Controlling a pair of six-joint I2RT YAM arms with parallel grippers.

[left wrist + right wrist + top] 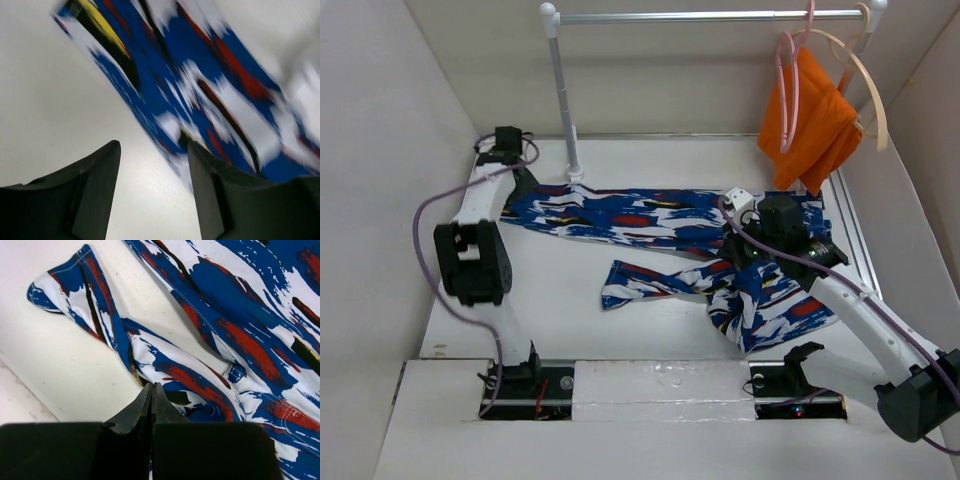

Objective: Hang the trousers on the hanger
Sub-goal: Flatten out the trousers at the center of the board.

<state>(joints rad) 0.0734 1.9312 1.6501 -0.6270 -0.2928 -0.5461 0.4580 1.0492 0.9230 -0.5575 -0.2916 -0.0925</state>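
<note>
Overhead only, hanger (780,80) on rail (700,16), trousers (650,220) spread.

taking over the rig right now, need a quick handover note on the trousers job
Left gripper: open, holding nothing, at the far-left leg end of the trousers.
Right gripper: shut, tips above the crumpled right part of the trousers; cannot tell if cloth is pinched.
Trousers: lying on the table, one leg stretched along the back, the other bent toward the front.
Hanger: pink, hanging on the rail at far right beside the orange cloth.
Done: nothing on the hanger yet.
Left: get the trousers onto the hanger.
</note>
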